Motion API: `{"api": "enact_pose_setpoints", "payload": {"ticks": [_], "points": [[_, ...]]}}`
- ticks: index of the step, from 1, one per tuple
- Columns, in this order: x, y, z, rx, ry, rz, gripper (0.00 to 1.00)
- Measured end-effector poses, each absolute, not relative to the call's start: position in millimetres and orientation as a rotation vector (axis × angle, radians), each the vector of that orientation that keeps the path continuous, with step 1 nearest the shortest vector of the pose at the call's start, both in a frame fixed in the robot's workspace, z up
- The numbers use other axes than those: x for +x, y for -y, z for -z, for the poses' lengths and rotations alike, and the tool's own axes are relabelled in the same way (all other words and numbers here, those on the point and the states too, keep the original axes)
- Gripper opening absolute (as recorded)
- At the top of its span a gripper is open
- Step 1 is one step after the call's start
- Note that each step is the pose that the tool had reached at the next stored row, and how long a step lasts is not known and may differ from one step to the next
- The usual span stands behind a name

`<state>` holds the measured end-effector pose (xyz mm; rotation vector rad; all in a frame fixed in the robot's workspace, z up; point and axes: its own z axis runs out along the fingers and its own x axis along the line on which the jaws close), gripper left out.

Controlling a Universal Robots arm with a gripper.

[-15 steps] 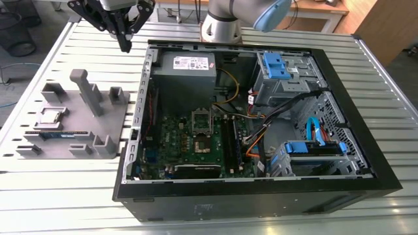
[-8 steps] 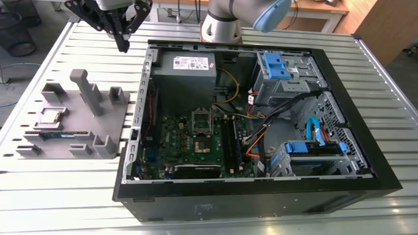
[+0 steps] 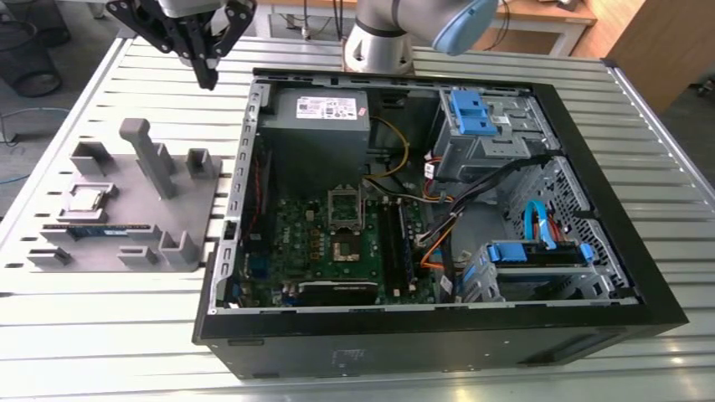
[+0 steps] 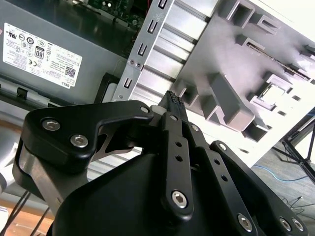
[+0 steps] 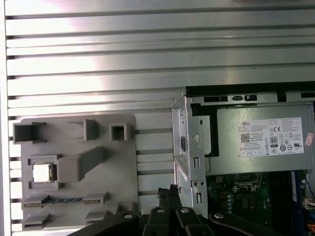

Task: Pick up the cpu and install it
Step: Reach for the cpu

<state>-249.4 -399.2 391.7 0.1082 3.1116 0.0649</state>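
Grey matte plastic fixture tray sits at 9 o'clock in the exterior view, on the ribbed aluminium table. You've got the cpu lying flat in a square pocket near the tray's 9 o'clock edge. It's a small square with a shiny silver top and a pale rim, and nothing is touching it. The first wrist view shows it too. A long narrow memory stick lies in a slot just at 6 o'clock of it. A tall grey post stands mid-tray with blocky U-shaped holders around it.

Your gripper hangs at 11 o'clock, over the table between tray and case, well apart from the cpu. Its black linkage fingers are pinched to a point with nothing between them.

The black steel pc case lies open side up, spanning centre to 3 o'clock. Inside:
- The boxy grey power supply is at 12.
- The green motherboard is at 6 of the supply.
- The silver hinged frame is just at 12 of the dark square socket.
- The blue plastic drive caddies are toward 2 and 4.
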Motion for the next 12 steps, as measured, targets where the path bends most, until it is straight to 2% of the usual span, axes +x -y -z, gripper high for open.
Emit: {"api": "enact_pose_setpoints", "payload": {"ticks": [12], "points": [[-262.5,399.2,-391.0,0.108,-3.112,-0.065,0.11]]}}
